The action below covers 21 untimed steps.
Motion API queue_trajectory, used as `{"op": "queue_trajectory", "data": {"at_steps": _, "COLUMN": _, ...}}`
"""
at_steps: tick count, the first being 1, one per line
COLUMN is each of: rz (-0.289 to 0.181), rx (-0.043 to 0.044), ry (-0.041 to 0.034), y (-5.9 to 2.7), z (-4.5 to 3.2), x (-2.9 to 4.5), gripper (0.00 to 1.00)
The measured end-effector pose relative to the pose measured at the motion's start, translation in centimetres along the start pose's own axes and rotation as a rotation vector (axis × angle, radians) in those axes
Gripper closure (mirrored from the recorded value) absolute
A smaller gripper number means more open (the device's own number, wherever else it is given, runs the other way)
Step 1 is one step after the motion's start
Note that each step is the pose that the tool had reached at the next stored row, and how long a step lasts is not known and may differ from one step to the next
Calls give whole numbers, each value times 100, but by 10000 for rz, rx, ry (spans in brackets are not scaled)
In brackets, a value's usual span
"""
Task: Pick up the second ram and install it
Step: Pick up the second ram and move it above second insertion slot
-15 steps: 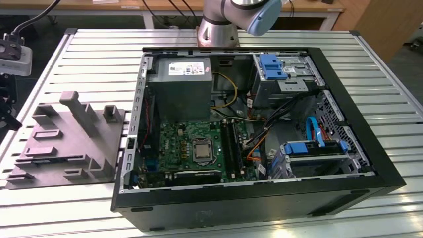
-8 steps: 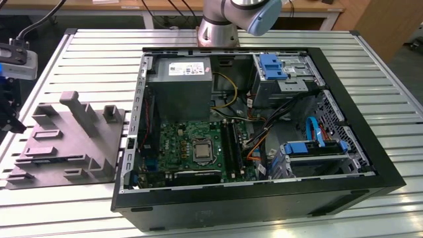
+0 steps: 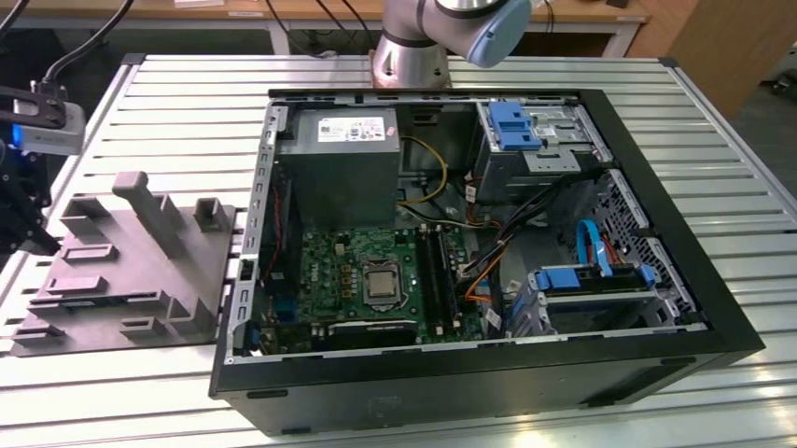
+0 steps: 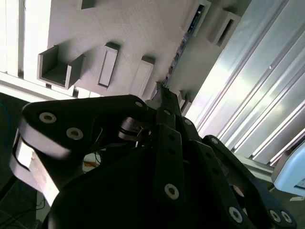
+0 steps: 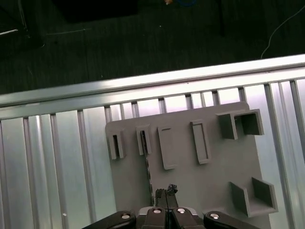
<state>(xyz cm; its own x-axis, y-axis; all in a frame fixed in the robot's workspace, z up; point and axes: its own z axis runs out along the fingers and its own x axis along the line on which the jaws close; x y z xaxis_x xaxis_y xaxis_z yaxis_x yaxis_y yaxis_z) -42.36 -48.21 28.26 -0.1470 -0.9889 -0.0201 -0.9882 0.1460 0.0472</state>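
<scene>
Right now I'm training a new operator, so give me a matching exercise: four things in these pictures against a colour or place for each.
1 tray
2 memory strip
3 processor socket
4 drive bracket

A blue
B middle of the green board
C grey, beside the case
D on edge in the tray

Pairs: 1-C, 2-D, 3-B, 4-A

Matt grey plastic fixture plate (image 5: pixel 190 186), shiny ribbed metal table (image 5: pixel 57 157), smooth black tool (image 4: pixel 166 98)

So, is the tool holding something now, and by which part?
No, it is holding nothing. The tool is in the air above the thin greenish circuit strip, which stands on edge in the grey moulded fixture plate.
</scene>
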Motion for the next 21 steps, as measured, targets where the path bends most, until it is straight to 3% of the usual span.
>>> {"op": "queue_trajectory", "data": {"at_steps": 14, "rz": -811, "rx": -18, "ry": 77, "y": -14, "z": 165, "x": 39, "gripper": 90}}
{"op": "queue_trajectory", "data": {"at_steps": 21, "rz": -1255, "rx": -71, "ry": 104, "y": -20, "z": 247, "x": 57, "gripper": 90}}
